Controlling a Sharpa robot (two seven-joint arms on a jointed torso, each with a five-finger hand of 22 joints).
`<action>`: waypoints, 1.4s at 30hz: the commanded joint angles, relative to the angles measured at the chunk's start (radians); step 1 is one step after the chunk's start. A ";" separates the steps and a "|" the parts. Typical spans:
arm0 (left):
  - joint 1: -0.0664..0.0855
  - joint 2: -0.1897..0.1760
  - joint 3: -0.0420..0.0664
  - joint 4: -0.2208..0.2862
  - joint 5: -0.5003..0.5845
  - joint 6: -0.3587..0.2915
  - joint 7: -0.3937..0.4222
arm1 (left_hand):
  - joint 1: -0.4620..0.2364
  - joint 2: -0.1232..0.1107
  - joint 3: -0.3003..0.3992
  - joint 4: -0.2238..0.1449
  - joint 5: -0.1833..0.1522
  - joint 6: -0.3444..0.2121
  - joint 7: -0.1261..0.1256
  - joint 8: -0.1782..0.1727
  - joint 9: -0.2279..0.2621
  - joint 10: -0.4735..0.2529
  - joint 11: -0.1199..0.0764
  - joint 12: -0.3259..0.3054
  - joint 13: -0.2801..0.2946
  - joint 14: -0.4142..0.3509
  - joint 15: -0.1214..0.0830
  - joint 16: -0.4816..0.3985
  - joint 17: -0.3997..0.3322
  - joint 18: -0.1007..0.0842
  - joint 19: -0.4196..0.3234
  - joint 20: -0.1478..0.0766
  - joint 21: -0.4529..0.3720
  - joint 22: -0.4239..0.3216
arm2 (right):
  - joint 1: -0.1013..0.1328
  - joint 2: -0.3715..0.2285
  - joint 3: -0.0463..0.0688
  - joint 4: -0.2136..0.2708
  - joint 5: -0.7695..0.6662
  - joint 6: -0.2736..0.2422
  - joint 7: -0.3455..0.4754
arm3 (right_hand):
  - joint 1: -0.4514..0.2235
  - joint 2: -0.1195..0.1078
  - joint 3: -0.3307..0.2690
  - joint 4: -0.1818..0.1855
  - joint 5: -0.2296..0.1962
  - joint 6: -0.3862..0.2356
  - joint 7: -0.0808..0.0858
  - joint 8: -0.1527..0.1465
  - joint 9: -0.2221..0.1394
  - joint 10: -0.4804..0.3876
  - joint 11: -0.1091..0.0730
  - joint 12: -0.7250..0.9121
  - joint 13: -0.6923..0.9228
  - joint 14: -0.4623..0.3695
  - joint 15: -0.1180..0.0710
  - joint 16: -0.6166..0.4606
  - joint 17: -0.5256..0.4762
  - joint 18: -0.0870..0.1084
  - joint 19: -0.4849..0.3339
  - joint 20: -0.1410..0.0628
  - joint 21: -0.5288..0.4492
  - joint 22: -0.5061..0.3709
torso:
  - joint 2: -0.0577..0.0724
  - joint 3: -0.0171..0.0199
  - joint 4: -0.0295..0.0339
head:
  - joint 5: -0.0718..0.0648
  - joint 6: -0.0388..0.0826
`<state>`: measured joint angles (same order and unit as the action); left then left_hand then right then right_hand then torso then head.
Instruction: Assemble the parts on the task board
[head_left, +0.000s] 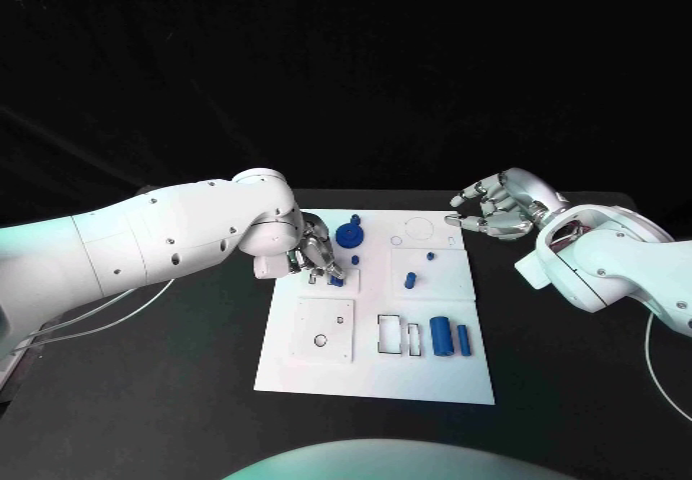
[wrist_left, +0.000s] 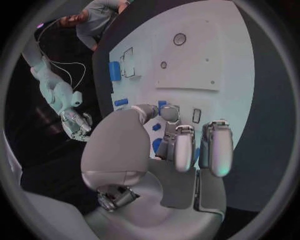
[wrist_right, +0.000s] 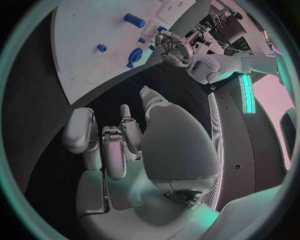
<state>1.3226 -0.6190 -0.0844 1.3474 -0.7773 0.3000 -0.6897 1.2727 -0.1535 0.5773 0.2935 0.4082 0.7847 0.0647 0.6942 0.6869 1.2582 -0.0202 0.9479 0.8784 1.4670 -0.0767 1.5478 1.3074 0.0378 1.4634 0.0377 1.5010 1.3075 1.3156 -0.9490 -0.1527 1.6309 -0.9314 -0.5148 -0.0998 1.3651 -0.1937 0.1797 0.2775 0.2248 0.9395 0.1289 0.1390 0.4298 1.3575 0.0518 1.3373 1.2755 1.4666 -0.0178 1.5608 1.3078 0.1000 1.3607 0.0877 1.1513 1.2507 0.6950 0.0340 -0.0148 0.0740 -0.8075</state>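
We see the left hand (head_left: 315, 258) low over the far-left part of the task board (head_left: 375, 375), its fingers (wrist_left: 182, 150) bent down round a small blue part (head_left: 336, 281); it seems to pinch that piece, though the fingers hide the contact, so we cannot tell for certain whether it holds it. Just beyond the hand a blue disc-shaped part (head_left: 351, 236) lies on the board. Further right, a small blue peg (head_left: 411, 279) stands near the middle of the white plate, and toward the near right corner two blue cylinders (head_left: 451, 337) lie side by side, next to dark rectangular outlines (head_left: 392, 334). A pale circle outline (head_left: 418, 228) marks the far edge. At the right, the right hand (head_left: 495, 205) hangs over the black table (head_left: 577, 400) just off the board's far right corner, its fingers (wrist_right: 114, 150) curled inward on nothing.
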 joint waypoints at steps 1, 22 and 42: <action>0.000 -0.009 0.001 0.014 0.020 -0.025 0.009 | -0.045 0.001 0.178 -0.187 0.021 0.010 -0.005 0.010 0.154 0.013 0.000 0.009 0.005 0.098 -0.001 0.006 0.239 -0.011 0.038 -0.003 0.006 0.166 | 0.000 0.000 0.000 0.000 -0.011 0.015 0.000 | 0.007 -0.003 0.006 0.002 0.007 0.007 0.000 0.007 0.001 -0.003 -0.003 -0.003 -0.001 0.094 -0.002 -0.005 0.219 0.004 -0.006 -0.001 -0.005 0.000 | 0.000 0.0004 0.0004 | 0.001 0.000; -0.009 -0.065 0.002 0.089 -0.094 -0.150 0.021 | -0.170 -0.012 0.220 -0.287 0.210 0.052 -0.024 0.055 0.173 0.074 -0.016 0.087 0.077 0.100 -0.015 0.013 0.248 -0.019 0.059 -0.016 0.025 0.199 | -0.002 -0.003 -0.001 -0.003 -0.010 0.014 0.003 | 0.006 -0.004 0.006 0.004 0.008 0.006 0.000 0.007 0.002 -0.003 -0.003 -0.004 -0.002 0.094 -0.003 -0.005 0.219 0.005 -0.007 -0.001 -0.007 -0.002 | 0.001 0.0001 0.0012 | 0.007 -0.004; -0.016 -0.041 0.001 0.091 -0.231 -0.095 0.013 | -0.183 -0.015 0.224 -0.295 0.241 0.061 -0.028 0.065 0.176 0.082 -0.018 0.091 0.078 0.101 -0.017 0.016 0.252 -0.021 0.064 -0.018 0.030 0.206 | -0.003 0.000 -0.001 -0.005 -0.009 0.014 0.005 | 0.004 -0.005 0.005 0.006 0.010 0.005 0.000 0.007 0.003 -0.006 -0.003 -0.007 -0.005 0.093 -0.003 -0.006 0.217 0.005 -0.008 -0.001 -0.011 -0.004 | 0.001 0.0009 -0.0022 | 0.015 -0.010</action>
<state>1.3072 -0.6631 -0.0836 1.4395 -0.9706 0.1762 -0.6813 1.0944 -0.1714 0.6142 0.1900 0.6430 0.8151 0.0626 0.7544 0.8612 1.3338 -0.0393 1.0369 0.9577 1.4633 -0.0875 1.5594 1.3073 0.0280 1.4669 0.0267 1.5248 1.3074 1.3136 -0.9497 -0.1536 1.6255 -0.9314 -0.5133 -0.0994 1.3650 -0.1936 0.1826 0.2802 0.2304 0.9395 0.1289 0.1429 0.4314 1.3575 0.0518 1.3336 1.2713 1.4667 -0.0178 1.5609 1.3074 0.0999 1.3607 0.0877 1.1464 1.2475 0.6962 0.0350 -0.0160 0.0879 -0.8169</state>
